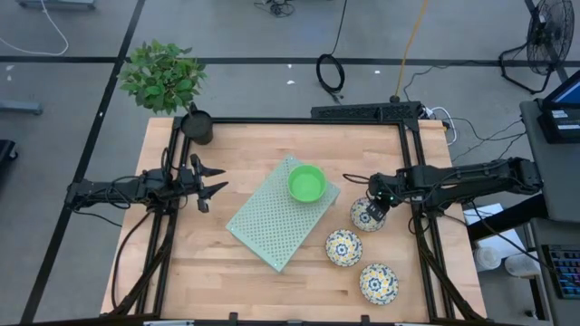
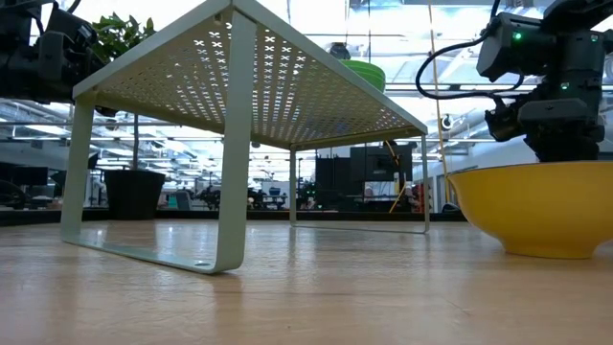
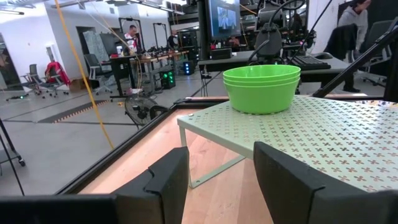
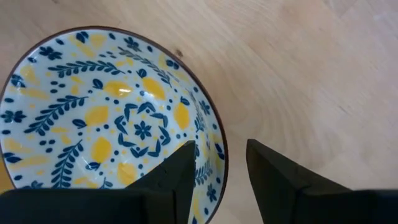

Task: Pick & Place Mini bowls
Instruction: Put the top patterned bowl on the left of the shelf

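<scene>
Right hand (image 4: 219,163) poised over nearest patterned bowl (image 1: 367,214) on worktop (image 1: 181,263), fingers apart astride its rim, likely for a pinch lift; left hand (image 1: 210,180) idle, open, beside rack (image 1: 272,226) bearing stacked green bowls (image 1: 306,183).

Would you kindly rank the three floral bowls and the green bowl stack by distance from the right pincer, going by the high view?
1. Floral bowl directly under the right pincer, its fingers straddling the rim.
2. Middle floral bowl, nearer the table's front.
3. Green bowl stack on the perforated mat and the front floral bowl: too close to call.
</scene>
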